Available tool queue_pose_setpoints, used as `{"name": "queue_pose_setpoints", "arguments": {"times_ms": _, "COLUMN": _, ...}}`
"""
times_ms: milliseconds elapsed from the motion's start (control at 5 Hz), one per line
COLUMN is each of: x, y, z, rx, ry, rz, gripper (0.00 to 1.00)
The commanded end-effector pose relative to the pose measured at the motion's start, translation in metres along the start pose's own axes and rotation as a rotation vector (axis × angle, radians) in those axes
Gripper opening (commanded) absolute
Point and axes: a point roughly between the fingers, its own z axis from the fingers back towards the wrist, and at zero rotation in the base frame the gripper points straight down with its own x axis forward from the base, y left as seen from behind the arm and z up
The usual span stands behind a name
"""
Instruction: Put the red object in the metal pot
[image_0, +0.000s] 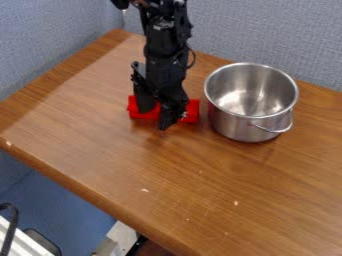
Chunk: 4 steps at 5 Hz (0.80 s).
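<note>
The red block (140, 109) lies flat on the wooden table, just left of the metal pot (249, 100). My black gripper (155, 112) is lowered straight down over the block's middle. One finger stands on the block's far side and the other on its near side. Red shows to the left and right of the fingers. The block rests on the table. I cannot tell whether the fingers press on it. The pot stands upright and empty, with its handle at the lower right.
The wooden table (160, 170) has its front edge and left corner close by. A blue wall (54, 30) stands behind it. Bare wood lies in front of the block and the pot.
</note>
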Motion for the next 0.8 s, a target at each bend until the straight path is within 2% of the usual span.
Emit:
{"name": "queue_pose_setpoints", "arguments": {"times_ms": 0, "x": -0.0108, "y": 0.006, "z": -0.0204, "rx": -0.027, "ry": 0.062, "rz": 0.038, "gripper": 0.0}}
{"name": "queue_pose_setpoints", "arguments": {"times_ms": 600, "x": -0.0119, "y": 0.0071, "z": -0.022, "rx": -0.031, "ry": 0.062, "rz": 0.072, "gripper": 0.0}}
